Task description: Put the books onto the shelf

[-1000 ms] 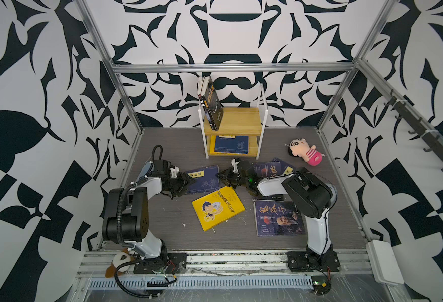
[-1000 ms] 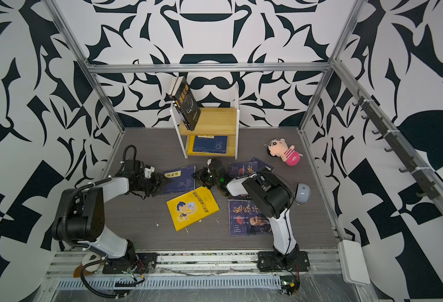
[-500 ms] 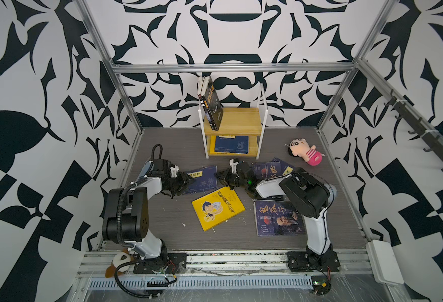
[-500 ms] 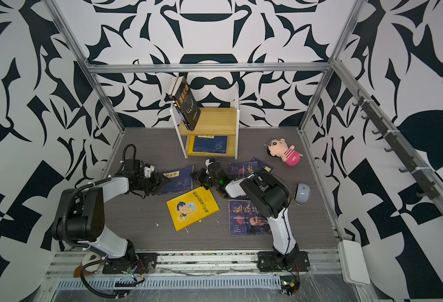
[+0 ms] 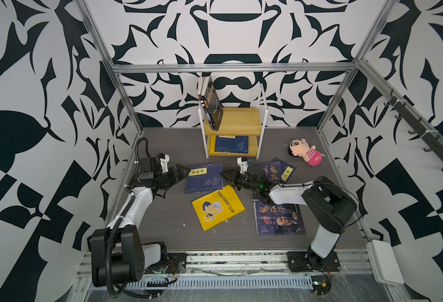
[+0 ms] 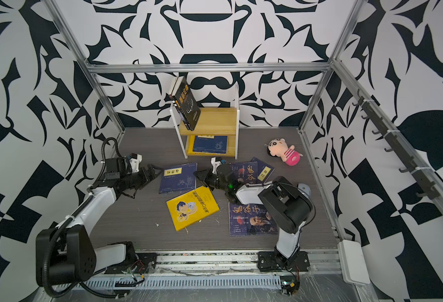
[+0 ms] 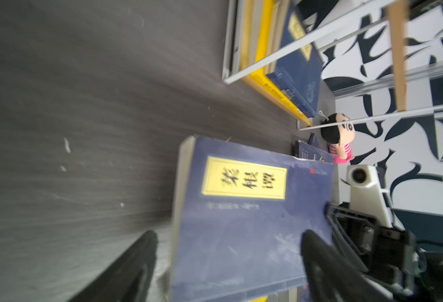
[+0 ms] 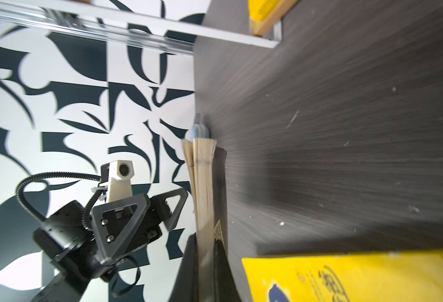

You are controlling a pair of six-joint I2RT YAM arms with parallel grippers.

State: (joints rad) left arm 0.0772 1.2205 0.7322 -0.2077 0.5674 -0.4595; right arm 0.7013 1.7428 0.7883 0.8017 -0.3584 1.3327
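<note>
A navy book [image 5: 204,178] [image 6: 178,177] with a yellow label is held up above the grey floor in front of the shelf [image 5: 241,120] [image 6: 215,120]. My right gripper [image 5: 224,174] [image 8: 206,251] is shut on the page edge of this navy book [image 8: 202,183]. My left gripper [image 5: 185,174] [image 7: 228,261] is open at the opposite side, its fingers straddling the navy book [image 7: 241,222]. Black books [image 5: 212,104] lean on the shelf's top board and another navy book [image 5: 231,145] lies on the lower one. A yellow cartoon book [image 5: 217,206], a dark portrait book [image 5: 279,218] and more dark books [image 5: 276,171] lie on the floor.
A pink-striped plush doll [image 5: 304,154] [image 6: 284,153] lies at the back right of the floor. Patterned walls and a metal frame close in the floor on three sides. The right arm's elbow [image 5: 327,201] hangs to the right of the portrait book.
My right gripper has shut on the navy book's edge and risen. My left gripper's jaws have opened wide around the book's other side.
</note>
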